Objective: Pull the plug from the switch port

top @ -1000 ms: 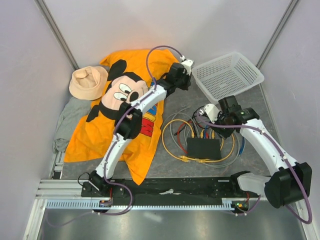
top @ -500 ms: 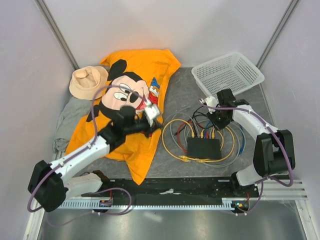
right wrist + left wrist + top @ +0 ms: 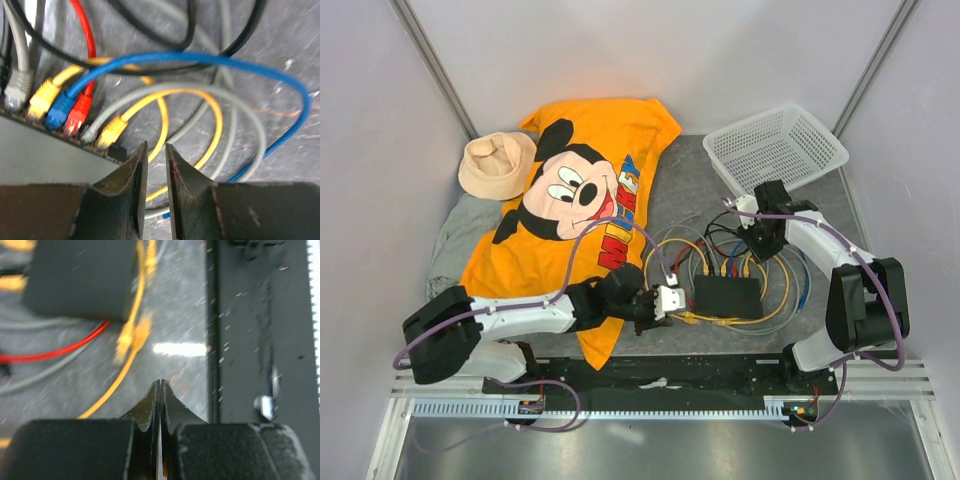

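Black switch [image 3: 727, 297]: lies flat on the grey worktop [image 3: 685, 185], between the two tools, ringed by loops of cable.
plugs: grey, yellow plug [image 3: 44, 97], blue plug [image 3: 61, 110] and red plug [image 3: 77, 117] sit in a row along its far long edge.
right tool [image 3: 155, 147]: over the cables just beyond that edge, fingers a narrow gap apart, grasping nothing.
left tool [image 3: 160, 382]: clenched tip to tip on nothing, low over the worktop just beside the switch's left end; a loose yellow connector [image 3: 132, 335] lies ahead of it.
orange shirt [image 3: 570, 200]: spread left of the cables, partly under the left arm.
mesh basket [image 3: 775, 150]: white, at the far right.
hat [image 3: 495, 165]: beige, at the far left.
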